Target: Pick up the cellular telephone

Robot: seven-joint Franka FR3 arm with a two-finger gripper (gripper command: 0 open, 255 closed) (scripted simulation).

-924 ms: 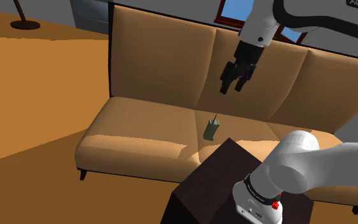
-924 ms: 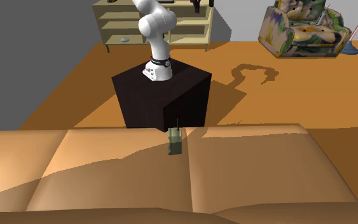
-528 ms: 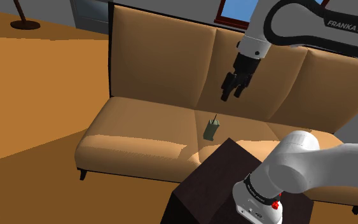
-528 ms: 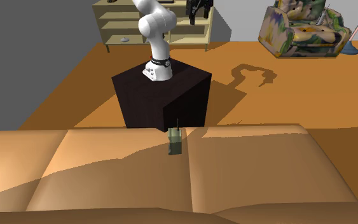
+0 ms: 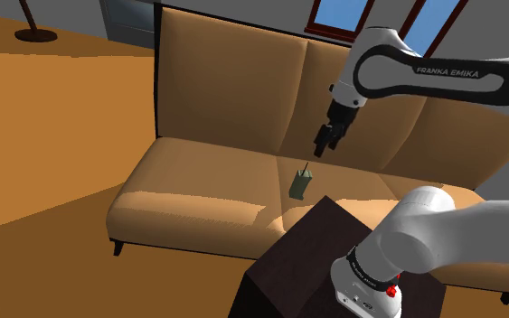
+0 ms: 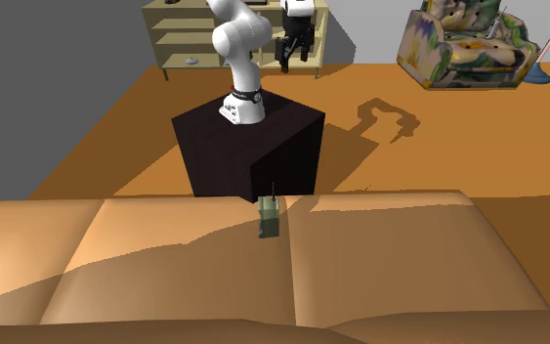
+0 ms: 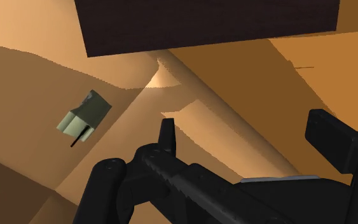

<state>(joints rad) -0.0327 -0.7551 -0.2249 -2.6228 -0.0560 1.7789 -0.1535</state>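
Hung open and empty above tan cushioned sofa (image 5: 198, 194): all-black two-finger gripper (image 5: 321, 148), fingers (image 7: 166, 137) wide apart. Stood on the seat, well below it: small olive-green boxy telephone (image 5: 301, 183) with thin antenna.

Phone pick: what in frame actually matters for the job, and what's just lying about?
Job:
- olive-green phone with antenna, upright on the seat
- gripper, open, above the phone, not touching it

Lying about:
- tan sofa (only bears the phone)
- dark stand
- patterned armchair
- shelf unit
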